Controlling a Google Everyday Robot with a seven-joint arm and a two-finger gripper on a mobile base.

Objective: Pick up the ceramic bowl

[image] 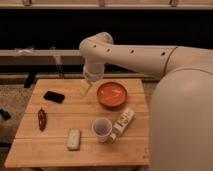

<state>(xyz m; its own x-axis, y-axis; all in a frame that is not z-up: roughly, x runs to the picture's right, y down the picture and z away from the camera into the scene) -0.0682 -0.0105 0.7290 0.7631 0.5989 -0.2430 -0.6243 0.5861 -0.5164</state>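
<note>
Ceramic bowl (112, 94): round, shallow, glazed orange-red with a darker rim. It sits upright on the far right part of the wooden table (60, 112). The glaze looks smooth, and a paler patch shows in the hollow.

My gripper (85, 88) hangs just beside the bowl's left edge, well above the planks near the table's far side. As far as I can see it is apart from the bowl. Whether it is spread or pressed together I cannot tell, because it shows only as a pale yellowish shape below my wrist.

My arm (135, 56) is smooth cream casing with a row of small dark holes. It reaches in from the right and bends down at a rounded elbow. My body (182, 117) fills the right side and hides the table's right edge.

The table top is made of light wooden slats running side to side. Nearer than the bowl stands a small white cup (102, 129), round with a shadowed hollow. A white oblong package (123, 123) lies tilted just beside the cup on its right, and I cannot read its markings. Left of the cup a pale rectangular packet (74, 139) lies flat. Toward the left edge lies a dark red, pod-shaped thing (42, 119), and beyond it a flat black slab (54, 96). I cannot make out what either one is.
</note>
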